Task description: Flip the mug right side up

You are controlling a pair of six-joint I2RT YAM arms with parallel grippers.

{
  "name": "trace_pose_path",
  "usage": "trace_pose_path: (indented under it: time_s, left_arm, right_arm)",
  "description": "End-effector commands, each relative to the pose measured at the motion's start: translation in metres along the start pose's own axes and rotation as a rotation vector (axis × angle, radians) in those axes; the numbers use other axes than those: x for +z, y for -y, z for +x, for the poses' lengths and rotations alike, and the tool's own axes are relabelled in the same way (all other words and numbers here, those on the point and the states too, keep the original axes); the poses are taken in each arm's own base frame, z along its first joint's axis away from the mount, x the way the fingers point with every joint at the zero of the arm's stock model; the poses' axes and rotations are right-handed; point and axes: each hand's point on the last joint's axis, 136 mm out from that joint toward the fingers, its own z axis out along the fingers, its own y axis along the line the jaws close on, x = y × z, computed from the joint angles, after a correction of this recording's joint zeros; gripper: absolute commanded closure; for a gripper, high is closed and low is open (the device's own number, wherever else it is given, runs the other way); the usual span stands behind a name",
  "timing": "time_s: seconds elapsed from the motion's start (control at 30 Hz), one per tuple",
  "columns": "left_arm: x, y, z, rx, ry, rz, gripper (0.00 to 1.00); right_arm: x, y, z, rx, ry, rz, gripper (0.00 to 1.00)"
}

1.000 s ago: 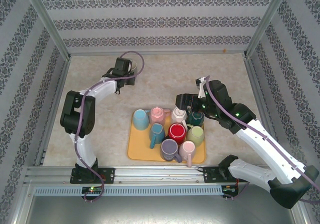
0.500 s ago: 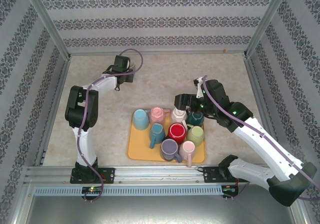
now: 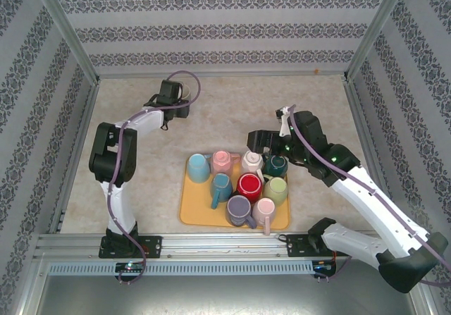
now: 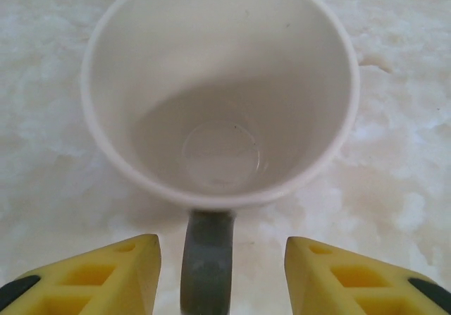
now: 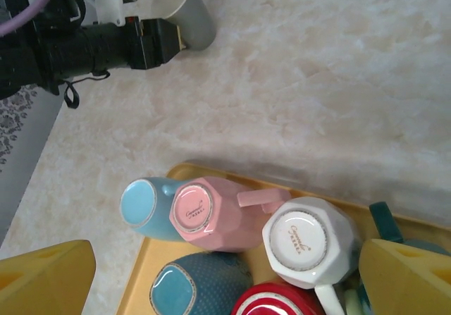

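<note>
Standing upright, grey mug (image 4: pixel 218 96) looks rigid, slick, breakable; left gripper (image 4: pixel 220 248) spread astride its grey handle (image 4: pixel 208 276), the likeliest hold; right gripper (image 5: pixel 227 251) spread.

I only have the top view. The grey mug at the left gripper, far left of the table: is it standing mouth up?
Observer: Yes. The left wrist view looks straight down into the grey mug with a white inside.
Operator: Is the left gripper clamped on it?
Observer: No. The grey handle sits between the yellow fingers with a gap on each side.
Operator: What is at the right gripper?
Observer: A white octagonal mug, base up on the yellow tray.
</note>
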Motion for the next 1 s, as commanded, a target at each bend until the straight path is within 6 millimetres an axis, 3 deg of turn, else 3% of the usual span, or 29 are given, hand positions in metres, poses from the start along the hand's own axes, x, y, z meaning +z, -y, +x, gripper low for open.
trace_pose_path:
  time_s: [0.0,0.1,0.2,0.3,0.4,0.5,0.63,0.8,0.97]
  left_arm:
    - [-0.03,-0.002,-0.033,-0.057,0.11,0.029,0.46]
    - [-0.049,-0.005,-0.04,-0.076,0.137,0.018,0.42]
    - [-0.085,-0.011,-0.058,-0.096,0.183,-0.003,0.41]
    - [-0.131,-0.009,-0.074,-0.151,0.211,0.035,0.41]
    - [-0.171,0.009,-0.073,-0.194,0.189,0.11,0.42]
    - [-0.208,0.029,-0.057,-0.182,0.175,0.163,0.42]
    - [-0.235,0.039,-0.022,-0.182,0.13,0.215,0.43]
    - [-0.251,0.023,0.022,-0.192,0.096,0.187,0.42]
    - [-0.267,0.0,0.038,-0.208,0.14,0.104,0.4]
  right_arm:
    - [-0.008,-0.004,-0.003,-0.04,0.002,-0.018,0.04]
    - [-0.012,-0.007,-0.003,-0.057,-0.023,-0.011,0.04]
    - [-0.016,-0.011,0.005,-0.086,-0.069,0.002,0.05]
    - [-0.013,-0.009,0.027,-0.153,-0.17,0.065,0.07]
    - [-0.005,-0.014,0.057,-0.246,-0.288,0.122,0.08]
    - [0.002,-0.023,0.081,-0.337,-0.383,0.158,0.09]
    - [0.02,-0.039,0.097,-0.384,-0.44,0.164,0.09]
    - [0.043,-0.059,0.105,-0.301,-0.469,0.186,0.11]
    - [0.07,-0.066,0.105,-0.183,-0.479,0.284,0.12]
